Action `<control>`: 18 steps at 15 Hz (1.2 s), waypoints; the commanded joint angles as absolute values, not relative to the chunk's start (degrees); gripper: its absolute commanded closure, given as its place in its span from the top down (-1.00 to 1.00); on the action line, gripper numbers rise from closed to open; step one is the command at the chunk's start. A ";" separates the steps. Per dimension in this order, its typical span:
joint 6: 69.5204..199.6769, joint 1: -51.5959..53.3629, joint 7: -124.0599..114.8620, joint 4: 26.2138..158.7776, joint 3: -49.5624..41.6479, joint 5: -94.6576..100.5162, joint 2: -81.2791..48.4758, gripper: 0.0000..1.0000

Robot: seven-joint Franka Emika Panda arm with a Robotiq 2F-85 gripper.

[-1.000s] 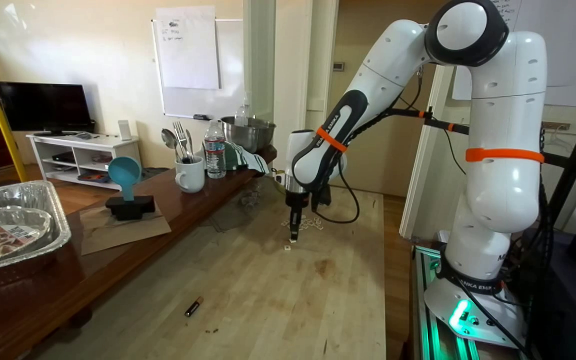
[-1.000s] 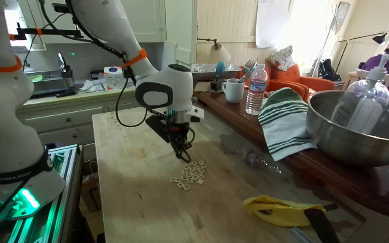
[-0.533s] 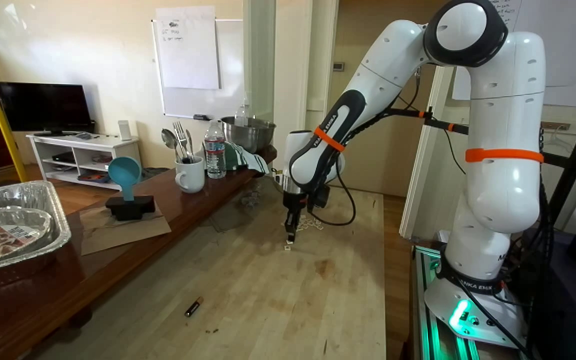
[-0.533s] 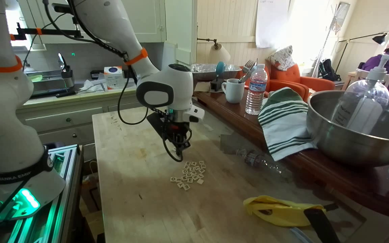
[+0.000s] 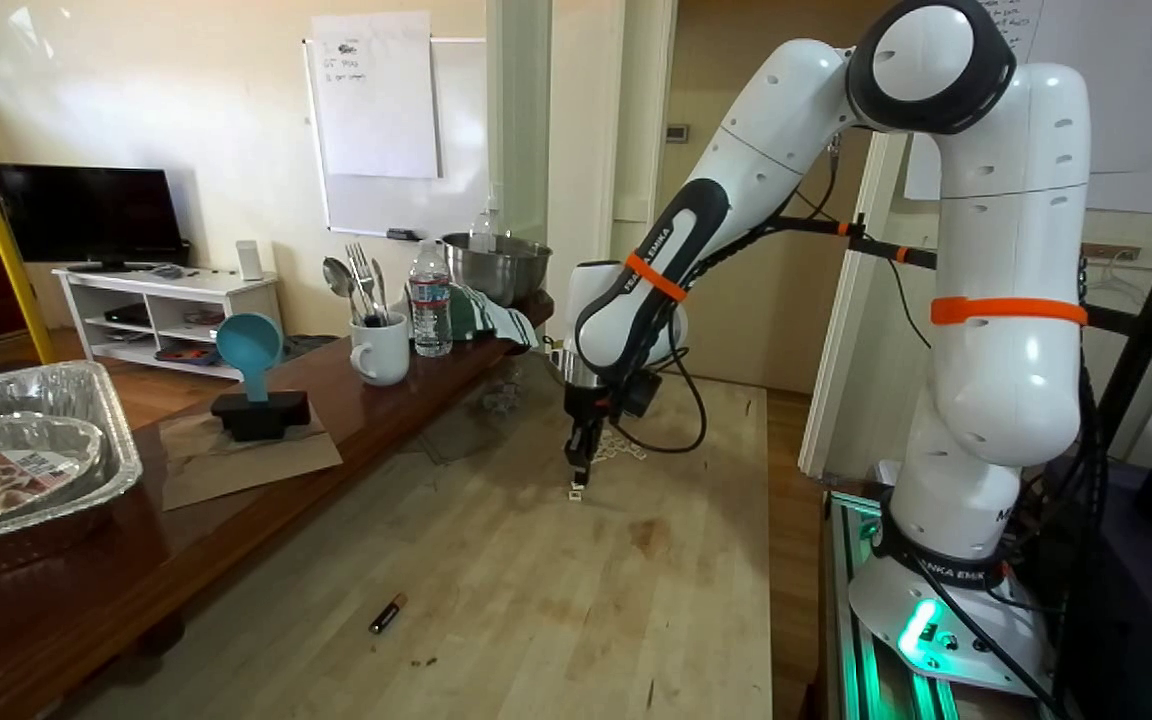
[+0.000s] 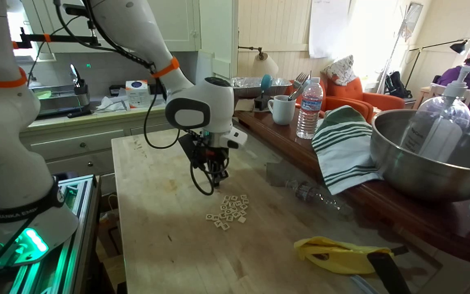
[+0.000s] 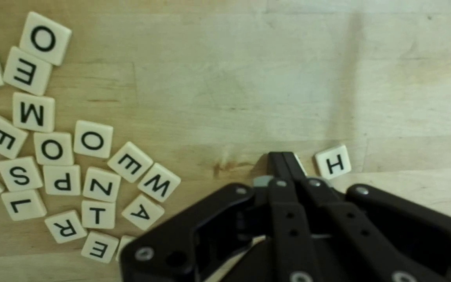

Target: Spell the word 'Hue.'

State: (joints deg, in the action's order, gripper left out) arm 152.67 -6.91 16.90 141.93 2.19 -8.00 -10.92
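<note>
although the h tile (image 7: 333,161) already lies apart from the others on the wooden table (image 7: 225,78), i judge that the word is only at its beginning. at the fingertips (image 7: 275,160) of the gripper (image 7: 282,153) there is one more tile, a pale tile (image 7: 301,164), of which only a narrow edge shows. perhaps it is the u, meant to lie next to the h, but this is my guess. the jaws are closed, one finger against the other, and i see nothing gripped between them; a push seems more likely than a carry. a little bare wood shows between this tile and the h tile, so they are near, but not touching.

what is left, if i judge well, is to finish the placing of the second letter and then to bring an e. several wait in the loose group of tiles (image 7: 58,150), for example the e tile (image 7: 129,161) on the side toward the gripper.

this group is cut off at the left border of the wrist view, and one tile (image 7: 124,243) is partly behind the gripper. i find no readable u. in both exterior views the letters near the gripper cannot be read, being too small or covered.
</note>
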 commanded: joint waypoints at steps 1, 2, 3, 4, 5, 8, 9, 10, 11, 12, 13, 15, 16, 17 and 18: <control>150.84 -6.13 14.97 140.87 2.32 -9.78 -14.88 -1.00; 150.63 -6.22 14.80 140.72 2.39 -10.18 -14.89 -1.00; 150.47 -6.26 14.70 140.67 2.44 -10.54 -14.86 -1.00; 150.17 -6.23 14.68 140.60 2.45 -10.77 -14.86 -1.00; 150.00 -6.07 13.99 140.52 2.27 -10.69 -14.98 -1.00; 149.25 -6.03 13.32 140.18 2.31 -11.49 -15.14 -1.00; 149.17 -6.06 13.29 140.08 2.37 -11.90 -15.15 -1.00; 149.19 -6.05 13.12 140.06 2.37 -12.12 -15.16 -1.00; 149.73 -5.89 12.38 140.10 2.24 -12.06 -15.24 -1.00; 149.62 -5.86 12.07 140.07 2.23 -12.13 -15.28 -1.00; 149.43 -5.86 11.89 140.01 2.28 -12.23 -15.35 -1.00; 149.29 -5.86 11.47 139.96 2.36 -12.49 -15.36 -1.00; 149.28 -5.85 11.33 139.94 2.37 -12.51 -15.36 -1.00; 149.27 -5.83 11.25 139.93 2.39 -12.54 -15.38 -1.00; 149.19 -5.73 11.15 139.94 2.42 -12.51 -15.40 -1.00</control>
